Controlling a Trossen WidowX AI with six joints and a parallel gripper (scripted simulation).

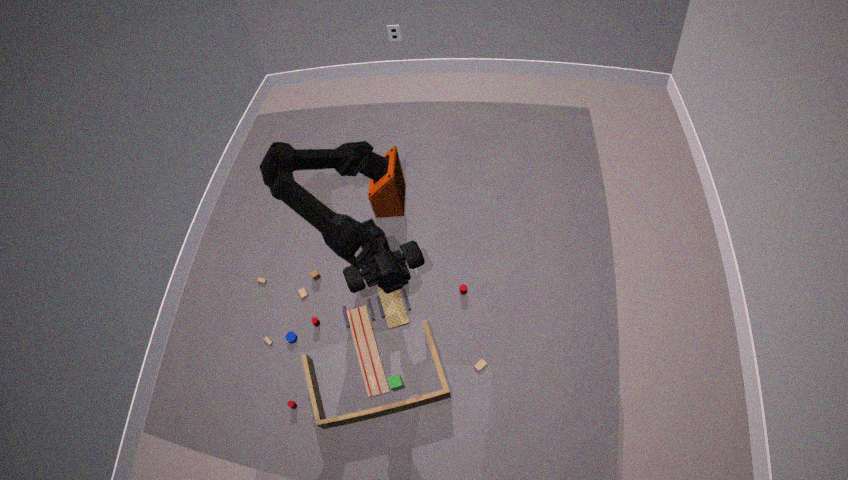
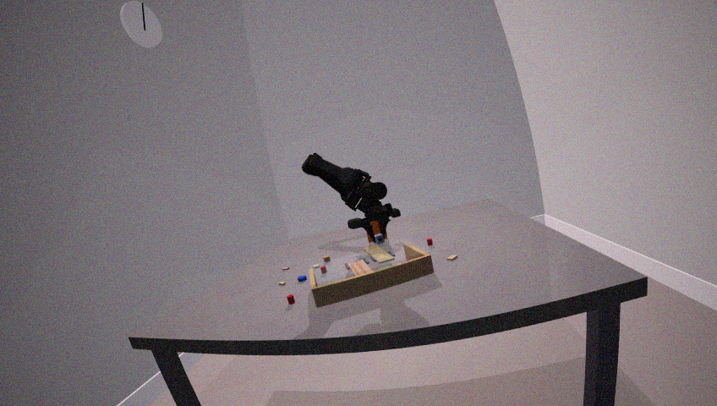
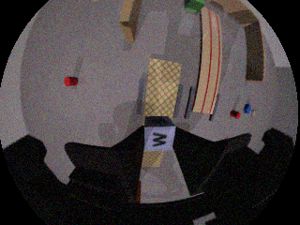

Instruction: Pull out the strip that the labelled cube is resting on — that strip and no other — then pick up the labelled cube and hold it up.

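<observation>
The gripper [image 1: 390, 289] [image 2: 378, 239] [image 3: 157, 127] had its fingers partly closed on the W-labelled cube [image 2: 379, 238] [image 3: 159, 138], one on either side. The cube was held above the crosshatched strip [image 1: 395, 309] [image 2: 379, 253] [image 3: 162, 86], which lay on the tabletop [image 1: 523, 237] [image 2: 478, 282] [image 3: 47, 103]. The red-striped strip [image 1: 367, 350] [image 2: 360, 268] [image 3: 209, 61] lay apart from it, reaching into the three-sided wooden frame [image 1: 383, 409] [image 2: 372, 282] [image 3: 254, 52]. There, the green block [image 1: 395, 382] [image 3: 194, 5] sat just beside the striped strip's far end. Red cylinders [image 1: 462, 289] [image 2: 429, 242] [image 3: 71, 82] and the blue disc [image 1: 290, 337] [image 2: 302, 277] [image 3: 247, 109] stood outside the frame.
</observation>
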